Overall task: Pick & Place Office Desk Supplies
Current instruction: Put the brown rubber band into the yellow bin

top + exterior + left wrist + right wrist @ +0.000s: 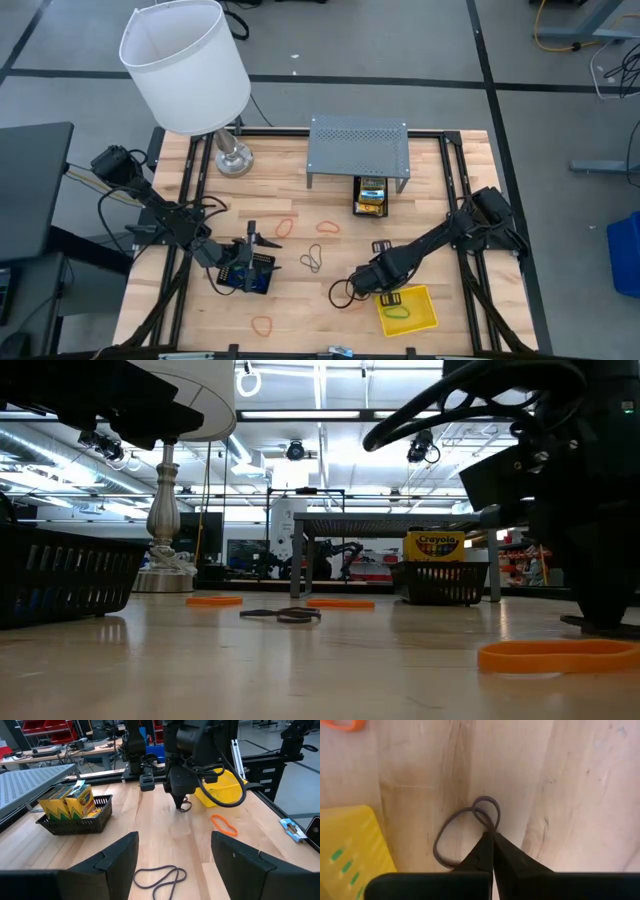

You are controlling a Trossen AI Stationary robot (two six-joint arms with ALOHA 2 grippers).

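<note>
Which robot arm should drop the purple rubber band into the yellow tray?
The right one, probably. The right gripper is already pinched shut on the purple rubber band, and the yellow tray lies right beside it. The left gripper is open, over by the black mesh tray.

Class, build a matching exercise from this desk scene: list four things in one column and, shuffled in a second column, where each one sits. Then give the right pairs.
Things
1. crayon boxes
2. purple band
3. yellow tray
4. lamp

Places
A. pinched at the right end effector tip
B. table's far left corner
C. in the mesh tray by the grey shelf
D. near edge, beside the right arm

Pairs: 1-C, 2-A, 3-D, 4-B
</note>
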